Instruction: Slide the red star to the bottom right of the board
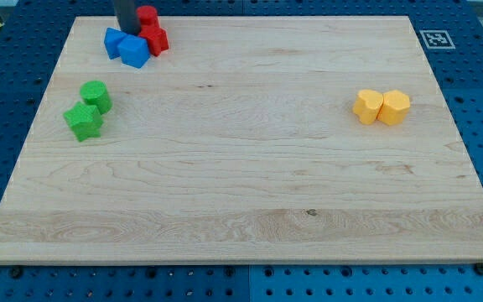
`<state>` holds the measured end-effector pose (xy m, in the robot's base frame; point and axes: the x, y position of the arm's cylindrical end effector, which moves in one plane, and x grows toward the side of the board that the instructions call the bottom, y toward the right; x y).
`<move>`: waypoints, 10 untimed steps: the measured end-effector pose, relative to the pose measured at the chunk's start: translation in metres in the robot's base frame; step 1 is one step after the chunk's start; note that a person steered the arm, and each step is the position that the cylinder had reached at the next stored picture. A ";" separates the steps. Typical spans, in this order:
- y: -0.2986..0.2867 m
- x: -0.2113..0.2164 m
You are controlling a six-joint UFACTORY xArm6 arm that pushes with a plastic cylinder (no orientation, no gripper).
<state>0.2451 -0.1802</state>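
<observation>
Tip [130, 28] at top left, red star [153, 39] just right.

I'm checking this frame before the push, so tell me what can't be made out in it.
- My tip: in the camera view the dark rod is cut off by the view's top; its end sits among the blocks, contact unclear.
- Upper red block: partly behind the rod, shape unclear.
- Red star block: partly covered by the blue blocks; its outline is incomplete.
- Blue blocks: pressed together, shapes hard to tell.
</observation>
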 end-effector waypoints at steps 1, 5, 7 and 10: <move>0.039 0.000; 0.127 0.080; 0.127 0.168; 0.155 0.256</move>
<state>0.5015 -0.0249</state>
